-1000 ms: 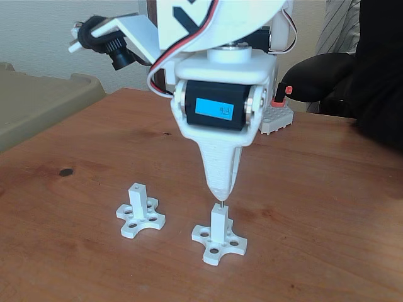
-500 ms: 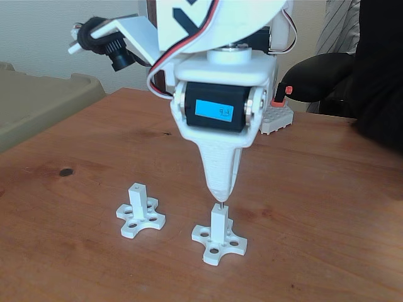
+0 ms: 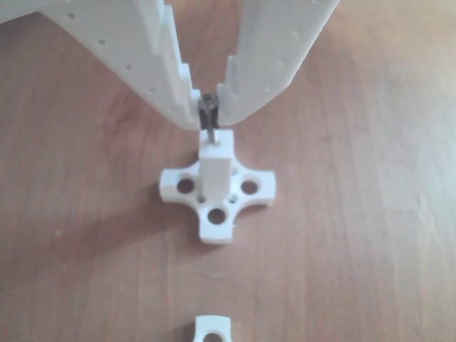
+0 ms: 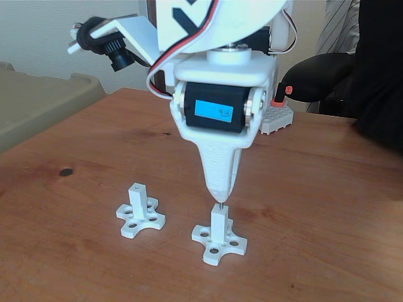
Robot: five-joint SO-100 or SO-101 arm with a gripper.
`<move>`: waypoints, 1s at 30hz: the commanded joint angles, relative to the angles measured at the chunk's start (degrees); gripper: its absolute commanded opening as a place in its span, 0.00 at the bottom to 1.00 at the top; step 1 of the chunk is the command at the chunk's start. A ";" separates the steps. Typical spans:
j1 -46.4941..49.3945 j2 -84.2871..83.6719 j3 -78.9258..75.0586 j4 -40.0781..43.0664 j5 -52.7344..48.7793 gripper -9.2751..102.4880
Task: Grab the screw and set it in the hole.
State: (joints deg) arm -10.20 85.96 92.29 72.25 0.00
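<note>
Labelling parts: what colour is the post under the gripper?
White post, clearest in the fixed view.

The arm's blue display (image 4: 218, 111) shows a different reading than a second ago.

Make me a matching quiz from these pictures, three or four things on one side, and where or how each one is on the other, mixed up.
Things:
1. screw
2. gripper
3. post with the cross base under the gripper
4. second post with a cross base

States:
A. stands free on the table, left of the arm in the fixed view
B. pinched upright, tip at the post's top
C. shut on the screw, pointing down
D. right below the screw

Pairs: 1-B, 2-C, 3-D, 4-A
</note>
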 commanded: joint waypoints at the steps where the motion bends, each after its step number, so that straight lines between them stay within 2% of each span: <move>1: 0.70 0.26 -1.67 -1.14 -1.05 0.04; 30: 0.88 -0.88 -2.55 -2.11 -1.23 0.04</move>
State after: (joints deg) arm -9.67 85.08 92.20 71.81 -0.53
